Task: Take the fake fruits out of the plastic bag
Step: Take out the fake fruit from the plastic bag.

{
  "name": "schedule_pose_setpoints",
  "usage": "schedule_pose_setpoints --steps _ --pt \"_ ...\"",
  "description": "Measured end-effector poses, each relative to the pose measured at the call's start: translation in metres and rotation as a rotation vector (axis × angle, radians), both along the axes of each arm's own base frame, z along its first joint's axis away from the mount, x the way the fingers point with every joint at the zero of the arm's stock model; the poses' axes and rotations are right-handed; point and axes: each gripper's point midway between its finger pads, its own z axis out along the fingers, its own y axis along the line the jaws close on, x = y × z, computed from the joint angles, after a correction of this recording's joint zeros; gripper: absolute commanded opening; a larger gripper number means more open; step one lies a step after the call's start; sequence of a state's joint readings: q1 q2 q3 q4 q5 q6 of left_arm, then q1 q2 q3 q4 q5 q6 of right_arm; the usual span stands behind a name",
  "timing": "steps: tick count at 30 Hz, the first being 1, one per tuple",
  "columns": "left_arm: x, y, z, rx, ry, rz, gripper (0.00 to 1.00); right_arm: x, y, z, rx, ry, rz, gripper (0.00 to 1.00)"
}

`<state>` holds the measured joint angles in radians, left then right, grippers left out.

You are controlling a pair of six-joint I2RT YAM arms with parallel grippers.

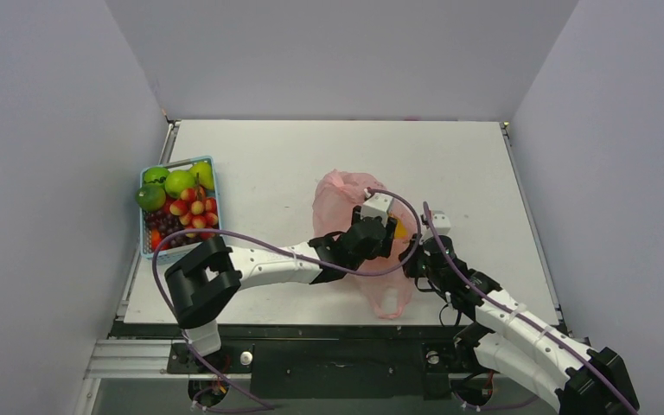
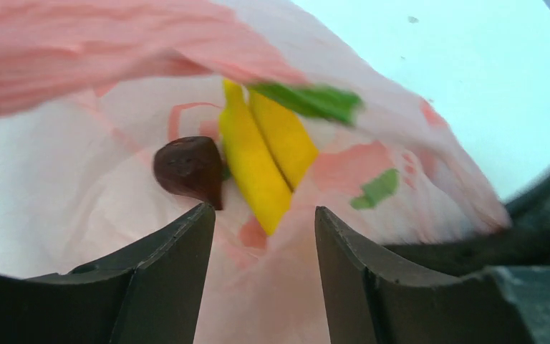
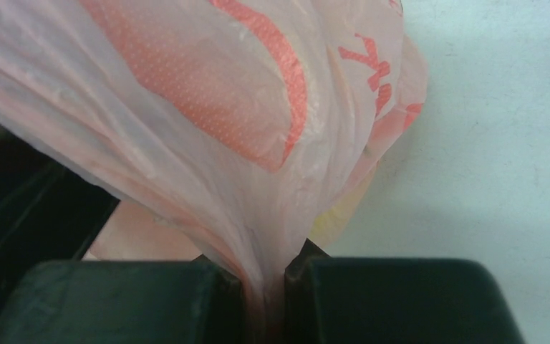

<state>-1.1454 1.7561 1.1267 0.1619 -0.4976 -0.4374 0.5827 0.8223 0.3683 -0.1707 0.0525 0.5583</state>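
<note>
I'm pinching bag (image 1: 337,199), mid-frame, in clenched right gripper (image 3: 265,278) | left gripper (image 2: 263,215) hovering at mouth, jaws apart, empty | yellow fruit (image 2: 261,168) and brown one (image 2: 188,167) lying inside, waiting | basket (image 1: 178,162) at left holding others; job unfinished.

1. Bag (image 1: 350,203): translucent pink, darker red-pink print, partly fine-dotted.
2. Bananas (image 2: 261,154): yellow, green at one end.
3. Dark fruit (image 2: 190,168): brown-red.
4. Basket (image 1: 176,162): light blue.
5. Apples (image 1: 169,183): green.
6. Berries (image 1: 194,207): red-yellow.
7. Desk (image 1: 311,156): white.
8. Left gripper (image 2: 265,215): black.

Plain grey walls (image 1: 328,52), white tabletop (image 1: 484,164), soft even light
</note>
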Motion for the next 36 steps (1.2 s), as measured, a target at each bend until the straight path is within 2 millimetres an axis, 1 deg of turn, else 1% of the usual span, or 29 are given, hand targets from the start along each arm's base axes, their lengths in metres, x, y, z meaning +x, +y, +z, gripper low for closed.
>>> schedule_pose_setpoints --steps 5,11,15,20,23,26,30,31,36 --pt "0.026 0.017 -0.02 0.001 0.047 0.083 0.61 0.0 0.0 0.0 0.0 0.0 0.0 0.0" --pt "0.051 0.028 -0.056 0.032 0.118 0.128 0.69 0.0 0.0 0.0 0.001 -0.001 0.0 0.0" --pt "0.055 0.02 -0.07 0.048 0.142 0.107 0.72 0.0 0.0 -0.003 -0.005 0.008 0.0 0.0" --pt "0.056 0.008 -0.076 0.046 0.151 0.081 0.75 -0.001 -0.001 -0.011 -0.023 0.035 0.001 0.0" --pt "0.058 0.004 -0.081 0.042 0.148 0.076 0.75 -0.001 -0.001 -0.012 -0.025 0.038 0.0 0.0" --pt "0.062 0.001 -0.09 0.049 0.142 0.076 0.72 -0.001 -0.001 -0.013 -0.026 0.041 0.001 0.0" --pt "0.069 -0.005 -0.104 0.06 0.131 0.083 0.59 -0.002 -0.001 -0.015 -0.033 0.051 0.001 0.0" --pt "0.071 -0.005 -0.107 0.067 0.123 0.086 0.57 -0.002 -0.001 -0.015 -0.033 0.051 0.001 0.0" --pt "0.074 -0.006 -0.105 0.076 0.097 0.079 0.42 -0.002 -0.001 -0.015 -0.033 0.051 0.001 0.0"
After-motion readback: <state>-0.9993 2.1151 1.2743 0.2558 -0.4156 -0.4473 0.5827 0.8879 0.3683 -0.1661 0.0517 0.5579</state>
